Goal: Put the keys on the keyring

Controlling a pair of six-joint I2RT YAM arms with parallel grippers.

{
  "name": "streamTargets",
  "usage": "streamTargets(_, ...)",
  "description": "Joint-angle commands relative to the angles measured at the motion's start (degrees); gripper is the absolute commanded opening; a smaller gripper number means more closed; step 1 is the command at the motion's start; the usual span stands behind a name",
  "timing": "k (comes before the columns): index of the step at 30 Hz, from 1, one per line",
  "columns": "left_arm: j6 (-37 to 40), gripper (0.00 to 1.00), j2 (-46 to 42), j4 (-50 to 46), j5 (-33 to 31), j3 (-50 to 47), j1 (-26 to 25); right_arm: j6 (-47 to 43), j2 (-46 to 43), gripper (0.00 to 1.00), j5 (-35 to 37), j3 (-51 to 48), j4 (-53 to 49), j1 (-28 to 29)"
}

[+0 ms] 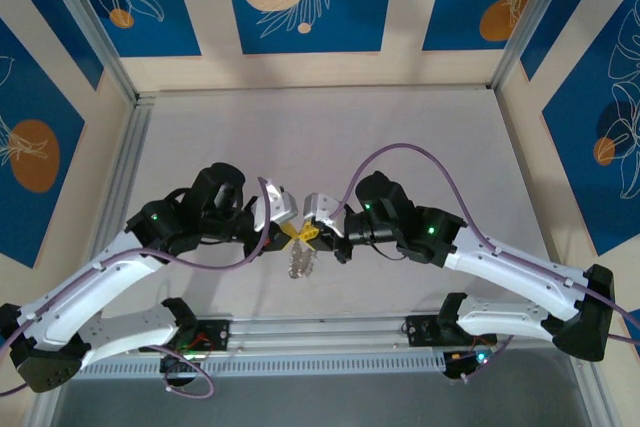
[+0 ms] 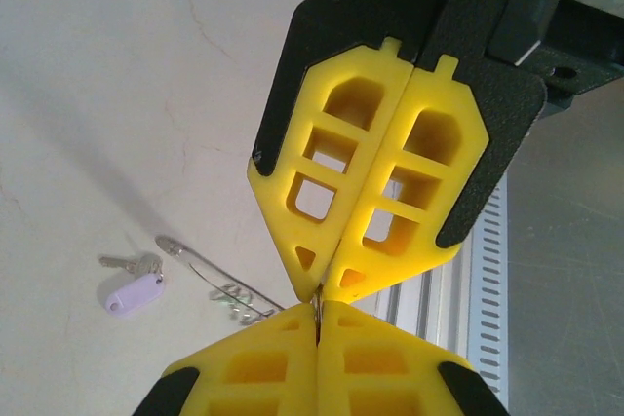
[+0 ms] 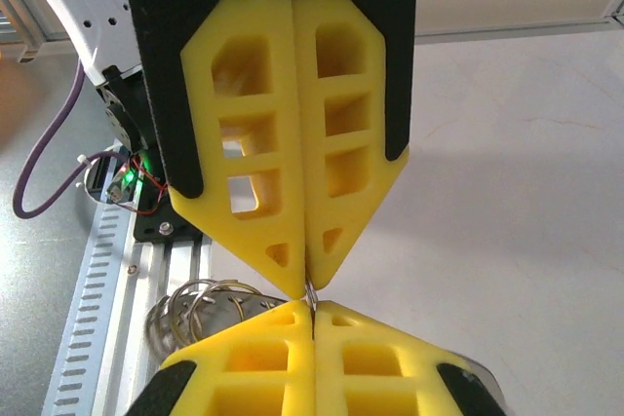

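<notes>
My left gripper (image 1: 296, 230) and right gripper (image 1: 311, 232) meet tip to tip above the near middle of the table, both shut on a thin wire of the keyring (image 1: 300, 263), which hangs below them. From the left wrist, my left gripper (image 2: 318, 323) faces the right gripper (image 2: 322, 289). The keyring (image 2: 210, 268) runs edge-on to the left with small rings (image 2: 234, 299) strung on it. Small silver keys (image 2: 129, 262) with a lilac tag (image 2: 135, 292) lie on the table. From the right wrist, my right gripper (image 3: 312, 323) pinches the wire against the left gripper (image 3: 306, 284). Several rings (image 3: 195, 311) hang to the left.
An aluminium rail (image 1: 320, 332) and a slotted cable duct (image 2: 487, 270) run along the near edge, below the grippers. The pale table (image 1: 320, 147) stretches away behind them. Metal frame posts (image 1: 130, 137) stand at both sides. Purple cables (image 1: 400, 152) arc over the arms.
</notes>
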Motion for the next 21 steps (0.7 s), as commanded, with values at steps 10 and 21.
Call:
streamTargets(10, 0.7, 0.0, 2.8, -6.9, 0.2, 0.0, -0.9, -3.4, 0.8, 0.0, 2.5, 4.1, 3.2, 1.5)
streamTargets(21, 1.7, 0.07, 4.0, -8.5, -1.0, 0.6, -1.2, -4.6, 2.1, 0.0, 4.2, 6.3, 0.2, 2.3)
